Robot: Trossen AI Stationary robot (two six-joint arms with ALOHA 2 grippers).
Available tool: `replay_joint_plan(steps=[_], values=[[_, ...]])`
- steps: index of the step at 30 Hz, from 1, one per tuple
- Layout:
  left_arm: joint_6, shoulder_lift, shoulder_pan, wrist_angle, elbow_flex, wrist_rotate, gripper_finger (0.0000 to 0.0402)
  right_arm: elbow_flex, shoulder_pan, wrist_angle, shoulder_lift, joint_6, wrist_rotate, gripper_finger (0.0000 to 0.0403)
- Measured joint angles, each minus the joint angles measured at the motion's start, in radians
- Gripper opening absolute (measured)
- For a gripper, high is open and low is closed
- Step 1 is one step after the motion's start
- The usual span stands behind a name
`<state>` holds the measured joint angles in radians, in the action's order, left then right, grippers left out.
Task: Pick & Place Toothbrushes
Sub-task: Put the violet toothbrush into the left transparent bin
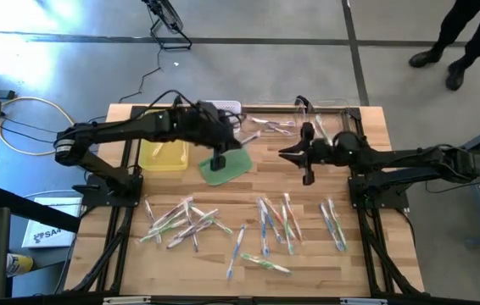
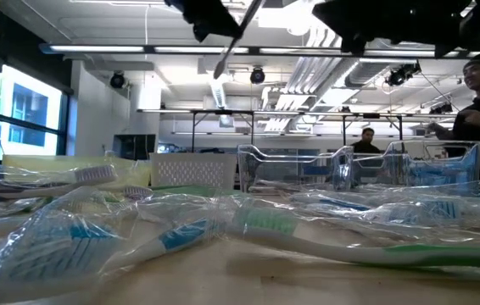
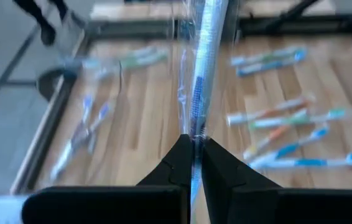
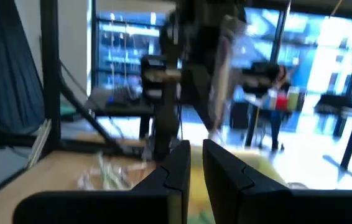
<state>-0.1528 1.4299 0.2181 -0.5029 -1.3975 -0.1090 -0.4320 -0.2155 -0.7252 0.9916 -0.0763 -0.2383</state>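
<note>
Left tool point(image 3: 193, 163) clamped on wrapped toothbrush point(image 3: 202, 68); right tool point(image 4: 196, 167) slightly apart, empty.

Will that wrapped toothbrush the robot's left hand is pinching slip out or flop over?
It probably stays stiff: the wrapped toothbrush sticks out straight from the left hand. It might slide, since its clear wrapper looks shiny and smooth. It seems light, because a thin pinch at one end holds it up.

Table point(image 1: 308, 254): pale wood planks, matt, visible grain. Toothbrushes point(image 1: 274, 222): smooth plastic handles, many sealed in clear, glossy, crinkled film. Bins point(image 2: 325, 165): transparent hard plastic, shiny. Basket point(image 2: 193, 169): white perforated plastic. Pad point(image 1: 227, 167): flat green, matt. Arm frames point(image 1: 380, 199): dark matt metal
</note>
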Motion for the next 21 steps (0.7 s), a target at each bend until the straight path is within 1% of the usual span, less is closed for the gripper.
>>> replay_joint_plan(steps=[3, 5, 8, 12, 14, 17, 19, 21], values=[[-0.003, 0.011, 0.027, 0.074, -0.002, -0.057, 0.001, 0.0, 0.006, -0.049, 0.0, -0.021, 0.004, 0.0043], [-0.015, 0.012, 0.043, 0.105, -0.001, -0.101, 0.001, 0.0, 0.008, -0.085, 0.006, -0.036, 0.022, 0.0057], [-0.032, 0.022, 0.046, 0.158, -0.003, -0.142, 0.001, -0.001, 0.008, -0.122, 0.024, -0.04, 0.03, 0.0092], [-0.034, 0.026, 0.043, 0.177, -0.003, -0.152, 0.001, -0.02, 0.008, -0.165, 0.06, -0.033, 0.029, 0.0145], [-0.034, 0.033, 0.043, 0.192, -0.003, -0.166, 0.001, -0.043, 0.008, -0.171, 0.087, -0.029, 0.026, 0.0163], [-0.034, 0.044, 0.044, 0.221, -0.003, -0.195, 0.001, -0.089, 0.008, -0.173, 0.144, -0.028, 0.027, 0.0178], [-0.034, 0.054, 0.044, 0.249, -0.005, -0.205, 0.001, -0.123, 0.008, -0.173, 0.187, -0.028, 0.027, 0.018], [-0.037, 0.057, 0.044, 0.234, -0.003, -0.222, 0.001, -0.156, 0.008, -0.174, 0.227, -0.027, 0.028, 0.018]])
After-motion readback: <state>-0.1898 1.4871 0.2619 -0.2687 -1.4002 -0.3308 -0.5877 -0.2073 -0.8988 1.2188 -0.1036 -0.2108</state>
